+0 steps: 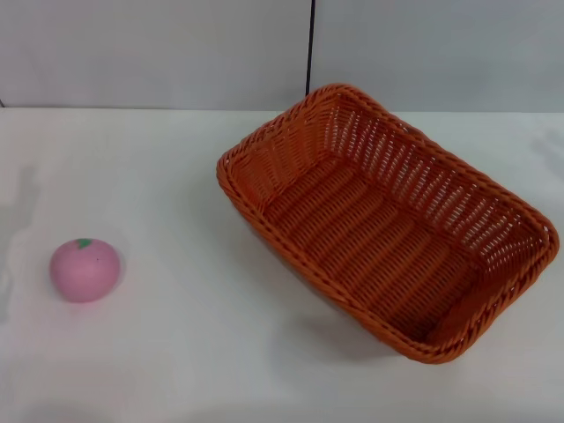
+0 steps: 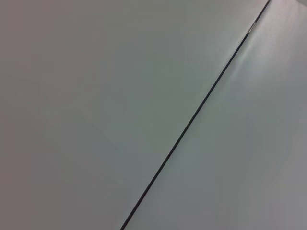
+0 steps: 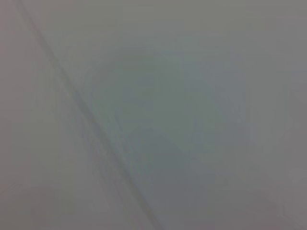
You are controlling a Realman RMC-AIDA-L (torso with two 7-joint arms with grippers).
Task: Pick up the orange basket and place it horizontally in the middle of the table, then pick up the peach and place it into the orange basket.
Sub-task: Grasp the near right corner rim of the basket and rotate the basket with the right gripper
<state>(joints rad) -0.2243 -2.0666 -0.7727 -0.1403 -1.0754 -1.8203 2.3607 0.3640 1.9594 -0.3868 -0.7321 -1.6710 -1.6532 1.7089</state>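
Observation:
The orange basket (image 1: 388,220) lies on the white table (image 1: 176,352), right of centre, turned at a slant so its long side runs from back left to front right. It holds nothing. The peach (image 1: 84,270), a small pink ball with a green stem spot, rests on the table at the left, well apart from the basket. Neither gripper nor arm shows in the head view. Both wrist views show only plain grey surface with a thin dark line (image 2: 192,120) crossing it.
A pale wall rises behind the table's far edge, with a dark vertical seam (image 1: 310,44) above the basket. Faint shadows fall on the table at the far left (image 1: 22,211) and far right.

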